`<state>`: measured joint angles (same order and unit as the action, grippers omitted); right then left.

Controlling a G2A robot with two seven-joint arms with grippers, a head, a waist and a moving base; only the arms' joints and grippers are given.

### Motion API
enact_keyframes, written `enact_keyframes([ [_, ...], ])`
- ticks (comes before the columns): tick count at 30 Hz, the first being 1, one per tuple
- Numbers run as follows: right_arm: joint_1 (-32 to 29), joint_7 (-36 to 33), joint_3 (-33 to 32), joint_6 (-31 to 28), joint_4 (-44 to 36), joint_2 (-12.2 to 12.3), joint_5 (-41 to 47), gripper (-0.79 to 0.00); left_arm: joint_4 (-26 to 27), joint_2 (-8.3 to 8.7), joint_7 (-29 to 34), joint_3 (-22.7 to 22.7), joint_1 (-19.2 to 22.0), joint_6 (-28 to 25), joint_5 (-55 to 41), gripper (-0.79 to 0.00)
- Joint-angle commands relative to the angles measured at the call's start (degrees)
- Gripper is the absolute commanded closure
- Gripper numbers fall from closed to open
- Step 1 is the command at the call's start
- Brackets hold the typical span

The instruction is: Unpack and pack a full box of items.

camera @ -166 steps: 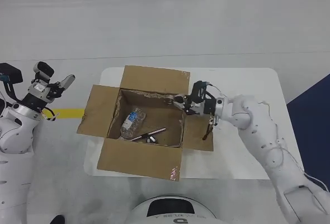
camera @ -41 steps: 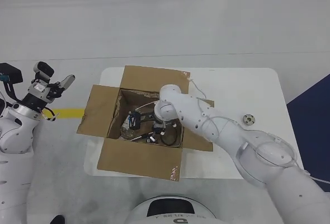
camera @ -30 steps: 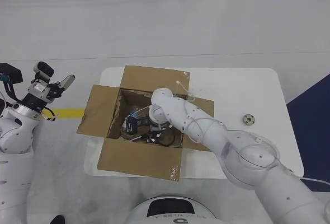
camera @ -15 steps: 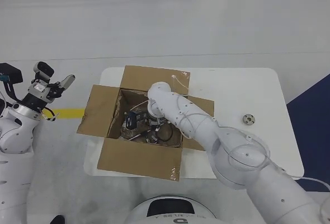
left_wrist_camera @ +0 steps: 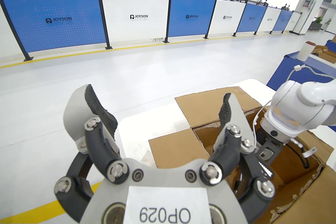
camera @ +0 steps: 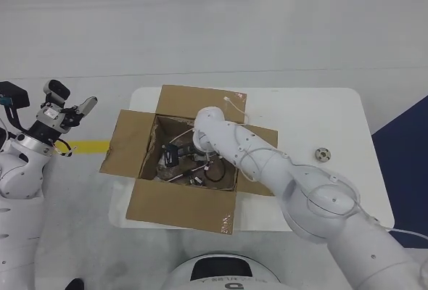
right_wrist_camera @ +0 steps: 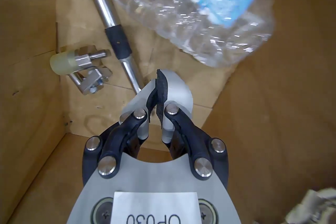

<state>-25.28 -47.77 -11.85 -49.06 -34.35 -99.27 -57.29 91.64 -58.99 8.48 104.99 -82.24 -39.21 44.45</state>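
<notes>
A cardboard box (camera: 130,141) stands open on the left half of the white tabletop (camera: 308,109). All four flaps are folded outward, and the left flap reaches past the tabletop's left edge. The right arm bends down over the box's far right corner and goes inside.

In the right wrist view, the right gripper (right_wrist_camera: 158,83) hangs low in the box with its fingers pressed together and nothing between them. Its tip sits over the end of a thin metal rod (right_wrist_camera: 105,7) with a black band around its middle. Whether the tip touches the rod cannot be told.

A clear bubble-wrapped package with a blue and white label lies on its side on the box floor, just beside the rod and running roughly along it. On the rod's other side, close to a box wall (right_wrist_camera: 26,25), lies a small metal clamp fitting (right_wrist_camera: 81,64) with a pale translucent cap.

A small round metal part (camera: 321,154) sits alone on the tabletop near its right edge, well apart from the box.

The left gripper (left_wrist_camera: 157,101) is held in the air beyond the tabletop's left edge, with its fingers spread wide and empty, facing out over the open floor beyond the table.
</notes>
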Motion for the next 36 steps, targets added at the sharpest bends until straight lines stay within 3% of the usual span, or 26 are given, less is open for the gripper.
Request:
enact_keyframes([
  [1, -0.6, -1.1, 0.1, -0.9, -0.8, 0.0, 0.4, -0.231, 0.0, 0.0, 0.0, 0.0, 0.0, 0.0, 0.0, -0.785],
  [10, -2.1, -3.3, 0.7, -2.8, -1.0, -1.0, 0.8, -0.259, 0.0, 0.0, 0.0, 0.0, 0.0, 0.0, 0.0, -0.785],
  [14, -2.1, -3.8, 0.9, -2.4, 0.2, -1.8, 0.7, -0.277, 0.0, 0.0, 0.0, 0.0, 0.0, 0.0, 0.0, -0.785],
  [18, -2.0, -4.1, 1.2, -1.3, 0.8, -2.8, -0.1, -0.351, 0.0, 0.0, 0.0, 0.0, 0.0, 0.0, 0.0, -0.785],
  [24, -2.0, -4.4, 1.9, -0.5, 2.8, -4.6, -1.5, -0.36, 0.0, 0.0, 0.0, 0.0, 0.0, 0.0, 0.0, -0.785],
  [30, -2.4, -6.4, 2.1, 0.2, 5.6, -6.9, -2.7, -0.274, 0.0, 0.0, 0.0, 0.0, 0.0, 0.0, 0.0, -0.785],
  [34, -2.2, -7.1, 2.1, 0.6, 7.0, -8.0, -3.6, 0.0, 0.0, 0.0, 0.0, 0.0, 0.0, 0.0, 0.0, -0.785],
  [36, -2.0, -7.2, 2.1, 0.3, 7.2, -8.5, -3.8, 0.0, 0.0, 0.0, 0.0, 0.0, 0.0, 0.0, 0.0, -0.785],
])
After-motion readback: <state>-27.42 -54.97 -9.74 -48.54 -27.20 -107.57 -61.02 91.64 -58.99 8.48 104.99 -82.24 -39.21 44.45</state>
